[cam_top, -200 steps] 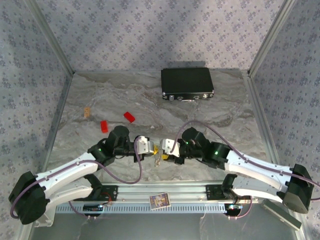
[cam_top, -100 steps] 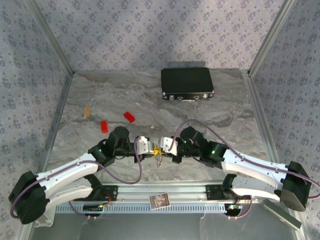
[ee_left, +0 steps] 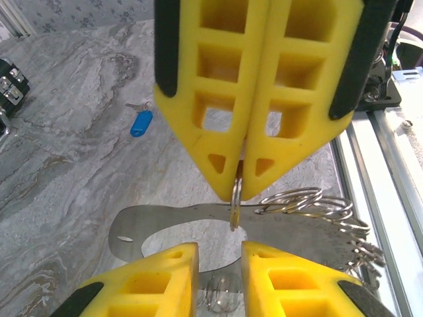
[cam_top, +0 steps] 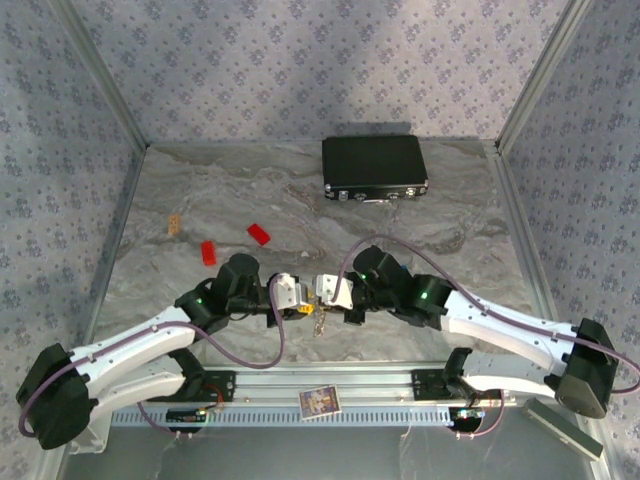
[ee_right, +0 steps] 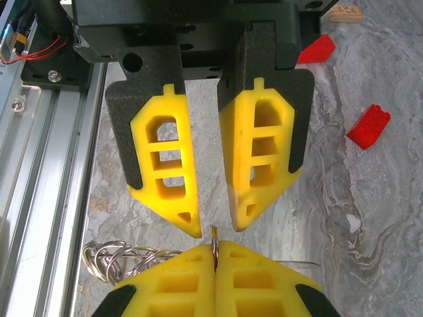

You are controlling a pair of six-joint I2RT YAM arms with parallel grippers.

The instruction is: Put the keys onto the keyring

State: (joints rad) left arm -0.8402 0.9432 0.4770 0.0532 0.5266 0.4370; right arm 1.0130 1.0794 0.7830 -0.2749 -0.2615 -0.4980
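Pinching keyring (ee_left: 235, 206), right gripper (ee_left: 240, 187)

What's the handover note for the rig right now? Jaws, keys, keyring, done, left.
Right gripper: jaws shut on a loop of the keyring.
Left gripper: jaws apart, holding nothing, tip to tip with the right one.
Blue key: lying loose on the table, apart from the keyring.
Done: keyring gripped.
Left: pick up the blue key and thread it on; probably the left gripper's job.
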